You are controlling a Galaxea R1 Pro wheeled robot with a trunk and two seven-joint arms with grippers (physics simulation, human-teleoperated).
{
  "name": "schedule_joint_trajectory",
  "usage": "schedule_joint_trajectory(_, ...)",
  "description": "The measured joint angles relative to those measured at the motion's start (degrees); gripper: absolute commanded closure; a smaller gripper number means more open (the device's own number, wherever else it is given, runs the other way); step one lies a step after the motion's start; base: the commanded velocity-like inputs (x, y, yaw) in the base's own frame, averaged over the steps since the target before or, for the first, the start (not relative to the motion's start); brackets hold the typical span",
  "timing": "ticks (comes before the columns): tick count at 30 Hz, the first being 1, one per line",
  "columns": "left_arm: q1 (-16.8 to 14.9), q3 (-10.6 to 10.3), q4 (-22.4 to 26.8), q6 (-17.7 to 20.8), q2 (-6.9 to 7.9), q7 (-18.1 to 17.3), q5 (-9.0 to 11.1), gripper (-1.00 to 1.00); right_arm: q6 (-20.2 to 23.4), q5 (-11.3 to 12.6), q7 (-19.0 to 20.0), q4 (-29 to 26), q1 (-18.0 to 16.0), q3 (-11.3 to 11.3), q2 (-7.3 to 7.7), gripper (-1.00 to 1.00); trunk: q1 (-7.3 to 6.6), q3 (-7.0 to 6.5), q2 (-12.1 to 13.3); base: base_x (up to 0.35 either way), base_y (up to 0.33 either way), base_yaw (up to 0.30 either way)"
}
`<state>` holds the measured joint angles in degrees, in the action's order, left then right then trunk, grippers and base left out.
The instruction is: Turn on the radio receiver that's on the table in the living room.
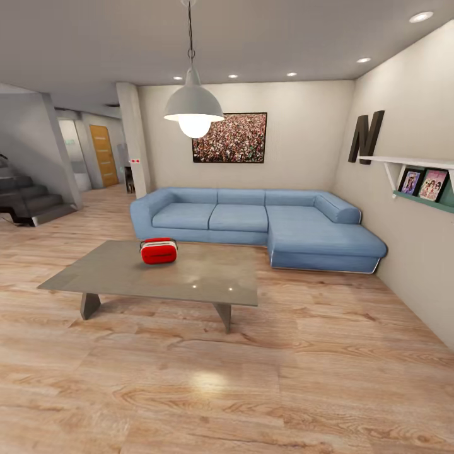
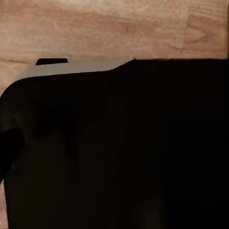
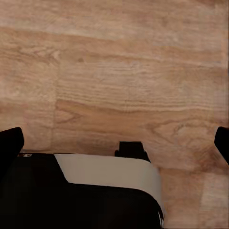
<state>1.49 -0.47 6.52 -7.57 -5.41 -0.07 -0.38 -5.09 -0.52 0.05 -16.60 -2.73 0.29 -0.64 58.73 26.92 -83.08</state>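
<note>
A blue L-shaped sofa is set against the far wall, below a framed crowd photo. A grey dome pendant lamp is hung from the ceiling. A dark letter N is mounted on the side wall above a white shelf with framed pictures. Dark stairs and an orange door are seen beyond.

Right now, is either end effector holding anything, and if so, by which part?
Nothing is held. The radio receiver sits untouched on the table across the room. The right end effector hangs open over bare floor.
</note>
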Motion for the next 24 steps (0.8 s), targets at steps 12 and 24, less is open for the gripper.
schedule_joint_trajectory(12, -0.4, 0.2, 29.1, 20.3, 3.79, 3.5, -0.1, -1.0, 17.8, -6.3, 0.8, -13.3, -17.1, 0.0, -0.5, -1.0, 0.0, -0.01, 0.0, 0.0, 0.0, 0.0)
schedule_joint_trajectory(24, -2.2, 0.6, 33.4, 18.7, 5.21, 3.6, -0.1, -1.0, 20.6, -6.6, 0.7, -13.2, -22.1, 0.2, -1.46, -1.0, 0.0, 0.01, 0.0, 0.054, 0.084, 0.0)
